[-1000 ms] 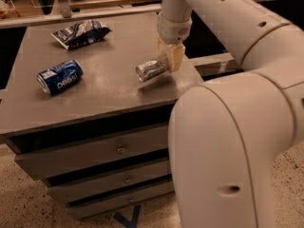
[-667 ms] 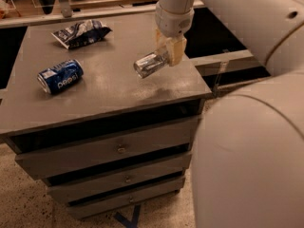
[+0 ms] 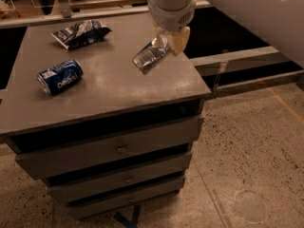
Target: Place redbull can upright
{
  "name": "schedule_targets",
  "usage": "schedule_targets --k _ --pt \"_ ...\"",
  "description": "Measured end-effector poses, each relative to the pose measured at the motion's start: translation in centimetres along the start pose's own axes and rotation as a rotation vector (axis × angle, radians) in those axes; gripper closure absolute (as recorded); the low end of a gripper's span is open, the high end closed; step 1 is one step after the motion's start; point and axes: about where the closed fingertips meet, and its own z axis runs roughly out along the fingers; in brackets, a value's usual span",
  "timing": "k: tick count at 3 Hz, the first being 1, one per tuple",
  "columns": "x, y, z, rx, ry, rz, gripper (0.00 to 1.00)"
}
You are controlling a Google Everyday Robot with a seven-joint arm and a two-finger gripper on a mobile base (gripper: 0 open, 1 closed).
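Observation:
The redbull can (image 3: 151,57) is a slim silver can with blue patches. It is tilted, its bottom end pointing down-left, held in the air above the right part of the grey cabinet top (image 3: 114,87). My gripper (image 3: 168,42) comes down from the top of the view and is shut on the can's upper end. Its cream-coloured fingers (image 3: 179,41) clamp the can. The can does not touch the surface.
A blue Pepsi can (image 3: 60,76) lies on its side at the left of the cabinet top. A dark crumpled snack bag (image 3: 80,33) lies at the back left. The cabinet has several drawers (image 3: 118,148). The right edge of the top is close to the gripper.
The gripper has lifted the redbull can off the cabinet top and raised it, tilted. The arm has pulled up and out of the foreground.

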Motion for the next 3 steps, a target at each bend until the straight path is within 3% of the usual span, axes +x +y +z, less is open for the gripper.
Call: schedule_targets --k 1,2,3 --pt "2.7 1.2 -2.0 0.064 0.162 -0.056 1.0" --pt "5.0 2.1 -3.0 0.123 0.253 -0.099 1.0" --pt "5.8 2.1 -3.8 0.198 0.371 -0.167 1.0"
